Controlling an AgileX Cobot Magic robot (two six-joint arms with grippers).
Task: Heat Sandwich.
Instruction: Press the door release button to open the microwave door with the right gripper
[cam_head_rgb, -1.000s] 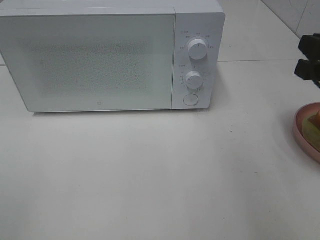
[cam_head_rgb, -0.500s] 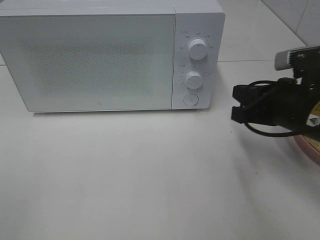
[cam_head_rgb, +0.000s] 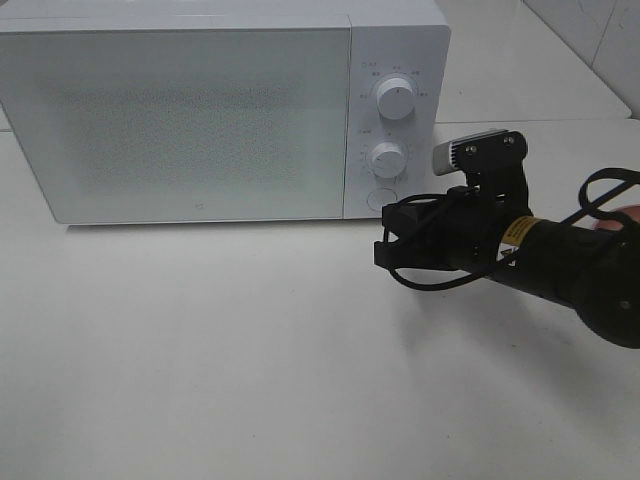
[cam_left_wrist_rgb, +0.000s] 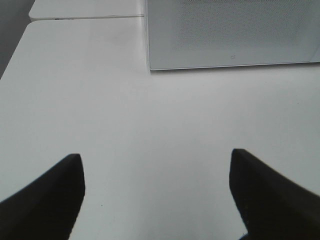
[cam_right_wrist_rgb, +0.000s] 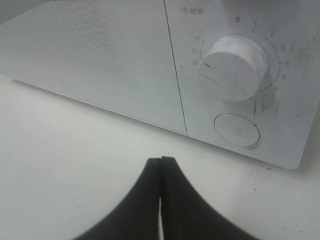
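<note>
Before the microwave (cam_head_rgb: 200, 120), my right gripper (cam_head_rgb: 381, 250), clenched and empty, should next press the round button (cam_head_rgb: 381, 200) to open it; left gripper (cam_left_wrist_rgb: 155, 162) released.

Free to pass over the near tabletop (cam_head_rgb: 220, 380), left to middle. Blocked far by the closed microwave (cam_head_rgb: 180, 120); crowded at right by the right gripper (cam_head_rgb: 384, 250).

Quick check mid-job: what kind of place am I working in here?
Probably a kitchen counter, or a lab mock-up of one: a white microwave with two dials sits, door shut, on a pale countertop, with a tiled wall behind.
</note>
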